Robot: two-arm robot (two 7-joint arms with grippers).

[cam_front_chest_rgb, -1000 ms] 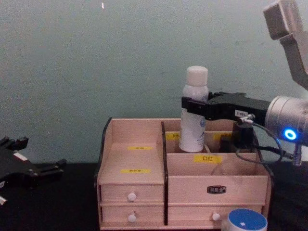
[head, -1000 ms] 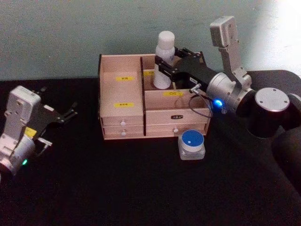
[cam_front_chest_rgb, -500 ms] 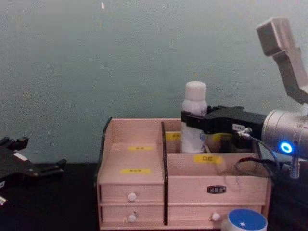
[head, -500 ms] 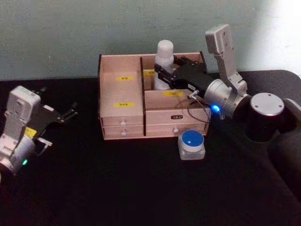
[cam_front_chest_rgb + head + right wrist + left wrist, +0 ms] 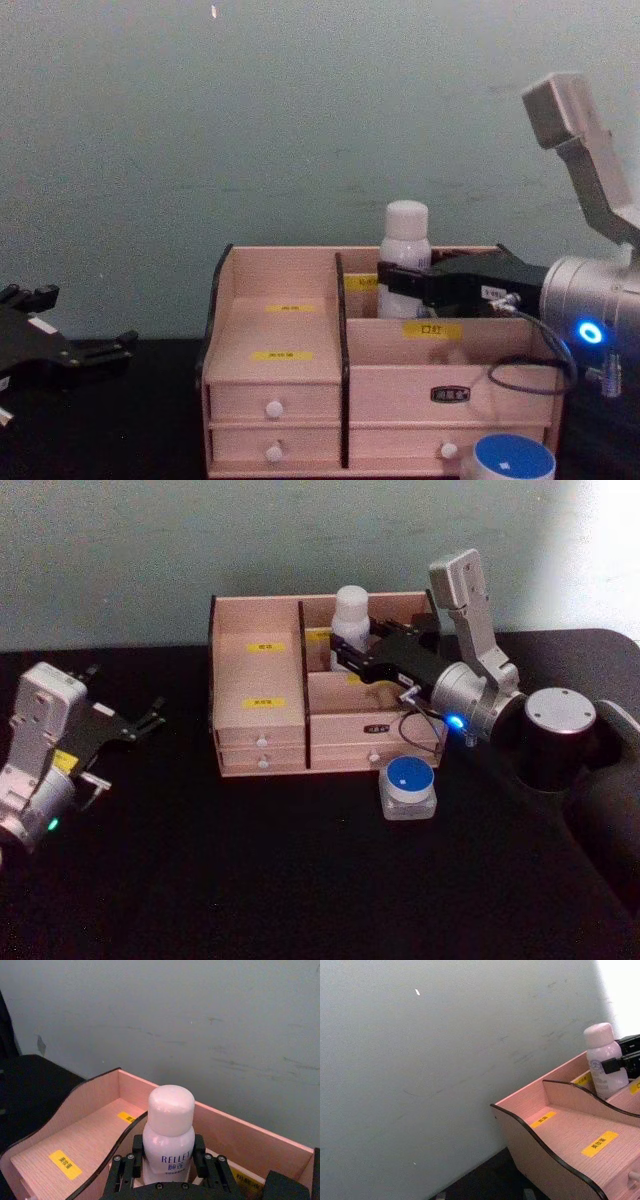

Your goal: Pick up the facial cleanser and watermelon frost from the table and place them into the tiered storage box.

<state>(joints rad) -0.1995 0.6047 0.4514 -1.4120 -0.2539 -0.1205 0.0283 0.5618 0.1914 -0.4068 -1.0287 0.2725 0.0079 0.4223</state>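
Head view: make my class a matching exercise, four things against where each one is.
1 facial cleanser
2 watermelon frost
3 left gripper
4 right gripper

A on the table, before the tiered storage box
B gripping the facial cleanser
C in the box's rear compartment
D idle, left of the box

Pairs: 1-C, 2-A, 3-D, 4-B

watermelon frost (image 5: 508, 461), lower half off-frame in the chest view
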